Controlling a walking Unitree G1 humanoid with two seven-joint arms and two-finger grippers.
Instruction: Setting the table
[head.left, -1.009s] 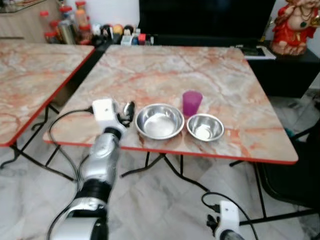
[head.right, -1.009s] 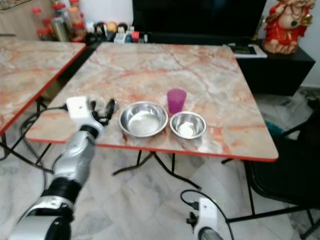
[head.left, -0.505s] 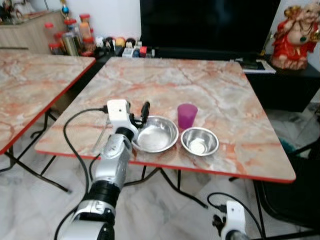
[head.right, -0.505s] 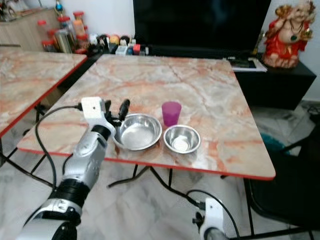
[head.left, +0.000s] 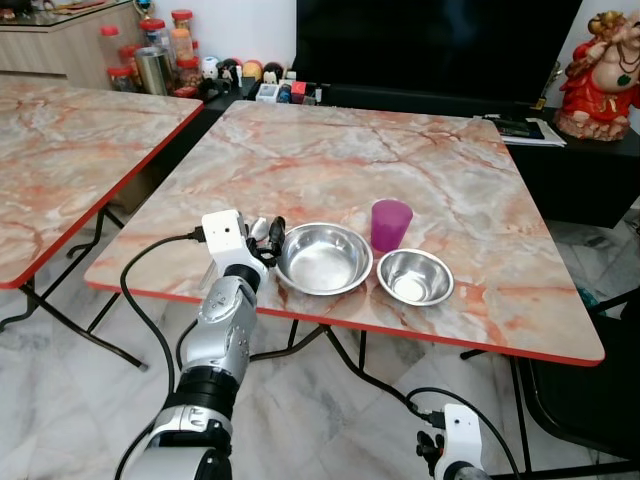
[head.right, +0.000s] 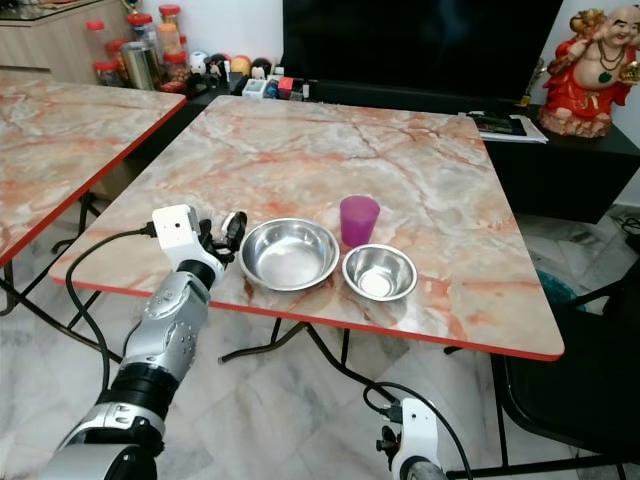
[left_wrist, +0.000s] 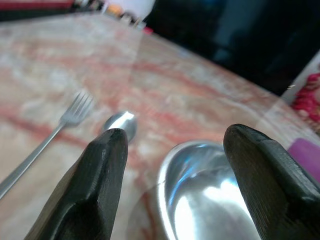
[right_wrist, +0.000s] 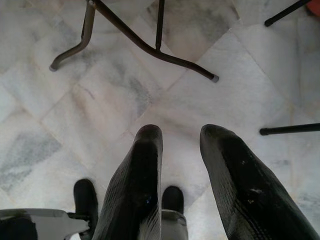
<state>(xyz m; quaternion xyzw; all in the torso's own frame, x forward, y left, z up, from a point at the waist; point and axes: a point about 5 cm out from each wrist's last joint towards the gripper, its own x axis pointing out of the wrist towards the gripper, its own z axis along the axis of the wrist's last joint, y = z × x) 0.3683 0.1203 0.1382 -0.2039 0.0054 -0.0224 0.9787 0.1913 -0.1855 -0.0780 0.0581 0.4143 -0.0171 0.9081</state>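
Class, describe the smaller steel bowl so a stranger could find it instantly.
Look at the marble-patterned table with the red edge, near its front edge. The smaller bowl sits at the right end, just in front of the purple cup; the larger bowl on its left is wider.

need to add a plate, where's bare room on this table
Free: the whole far half of the table behind the purple cup, and the right side past the small bowl. Crowded: the near left edge, where the left gripper, fork, spoon and big bowl sit close together.
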